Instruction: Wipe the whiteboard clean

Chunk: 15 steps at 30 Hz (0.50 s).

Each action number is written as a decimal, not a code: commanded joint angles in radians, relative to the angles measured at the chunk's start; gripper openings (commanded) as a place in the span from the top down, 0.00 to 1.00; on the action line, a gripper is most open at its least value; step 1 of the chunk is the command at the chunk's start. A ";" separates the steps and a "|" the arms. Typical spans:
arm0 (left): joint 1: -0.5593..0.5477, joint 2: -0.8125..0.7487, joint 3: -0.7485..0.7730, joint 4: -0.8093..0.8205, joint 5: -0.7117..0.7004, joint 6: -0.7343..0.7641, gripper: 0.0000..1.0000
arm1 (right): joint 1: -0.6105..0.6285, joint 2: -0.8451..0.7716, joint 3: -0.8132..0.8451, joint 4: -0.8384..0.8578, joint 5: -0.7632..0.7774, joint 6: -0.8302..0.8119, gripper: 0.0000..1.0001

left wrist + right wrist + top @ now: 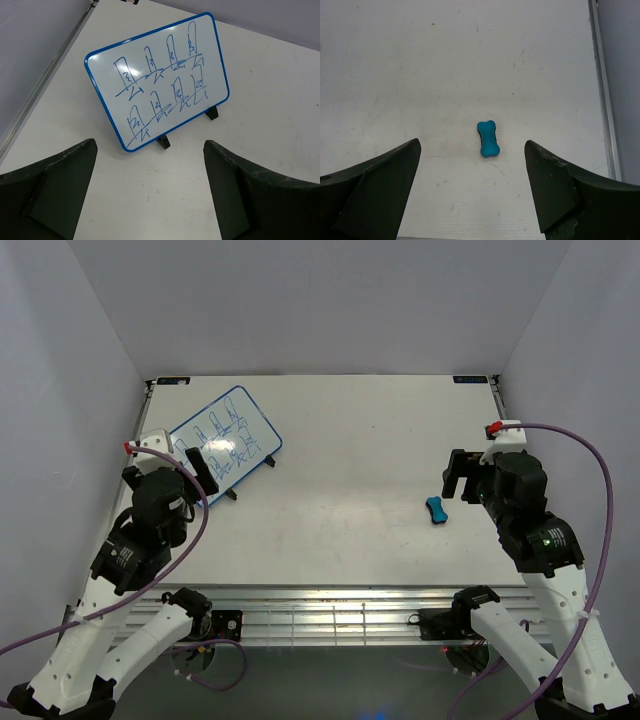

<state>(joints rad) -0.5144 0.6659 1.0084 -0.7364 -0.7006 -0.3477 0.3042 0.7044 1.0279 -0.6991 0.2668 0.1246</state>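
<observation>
The whiteboard [226,433] stands tilted on two small black feet at the table's back left, covered in blue marker scribbles; it also shows in the left wrist view [157,80]. My left gripper [212,472] is open and empty just in front of its near edge, and in the left wrist view [150,165] the board lies beyond the fingertips. A small blue bone-shaped eraser [437,509] lies on the table at the right. My right gripper [457,480] is open and empty above it; in the right wrist view [472,172] the eraser [488,138] lies between and ahead of the fingers.
The white table [350,440] has a metal rail along its right edge [602,90] and left edge [50,75]. Grey walls enclose the back and both sides. A slotted metal rail runs along the front edge [330,605].
</observation>
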 commanded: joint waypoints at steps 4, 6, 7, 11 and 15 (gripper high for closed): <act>-0.004 -0.023 -0.001 0.046 0.062 0.047 0.02 | 0.006 0.004 0.001 0.064 -0.038 -0.013 0.10; -0.004 -0.011 0.009 0.049 0.072 0.056 0.02 | 0.006 0.003 -0.014 0.076 -0.067 -0.017 0.10; -0.004 -0.002 0.015 0.048 0.085 0.061 0.02 | 0.006 0.000 -0.023 0.096 -0.073 -0.014 0.10; -0.004 0.046 0.016 0.072 0.156 0.061 0.02 | 0.006 -0.026 -0.052 0.133 -0.112 -0.014 0.10; -0.003 0.098 -0.053 0.305 0.265 0.139 0.02 | 0.006 -0.045 -0.068 0.157 -0.184 -0.011 0.10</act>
<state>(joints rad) -0.5144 0.7296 0.9924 -0.6163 -0.5423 -0.2684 0.3042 0.6811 0.9649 -0.6247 0.1600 0.1215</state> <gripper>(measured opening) 0.979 0.898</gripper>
